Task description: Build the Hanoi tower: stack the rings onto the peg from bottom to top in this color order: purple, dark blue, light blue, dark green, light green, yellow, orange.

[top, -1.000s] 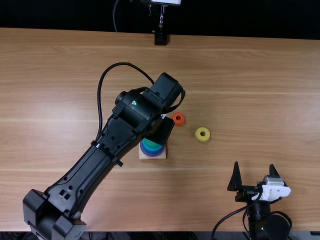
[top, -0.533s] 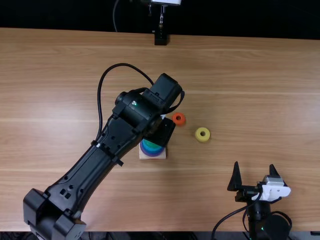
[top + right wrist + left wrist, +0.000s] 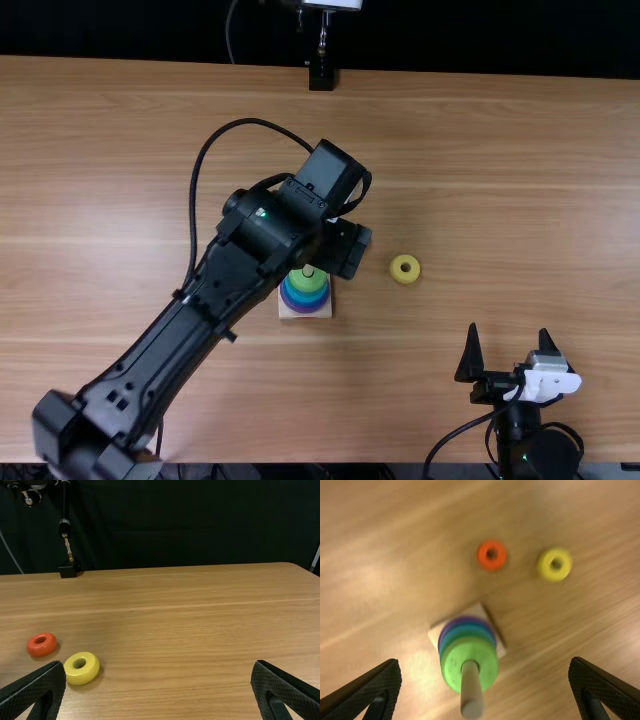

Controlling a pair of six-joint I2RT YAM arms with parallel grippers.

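Left gripper [image 3: 345,248] was held above the table, close to the stack, its two fingers spread wide with nothing pinched between them. Right gripper [image 3: 509,332] was poised low at the near right of the table, its fingers likewise parted and empty.

Beneath them was spread a light brown wooden table [image 3: 520,200], its grain run from side to side and broken by paler streaks. Past its far edge the room was closed off by a dark backdrop [image 3: 190,525]; a black foot [image 3: 322,77] with a slim metal rod was set at that edge, and a thin grey cable [image 3: 230,40] was hung beside it.

A pale square base [image 3: 320,313] was placed left of the table's middle. From it the peg [image 3: 471,690] was pointed straight up, its long axis square to the tabletop, its bare upper length left standing clear of the rings. On it a light green ring [image 3: 452,665] was seated uppermost, over blue and teal bands that could not be counted, with a purple ring [image 3: 308,309] lowest.

A yellow ring [image 3: 81,678] and an orange ring [image 3: 42,649] were laid flat, holes upward, near each other but not touching — the orange one farther from the right gripper.
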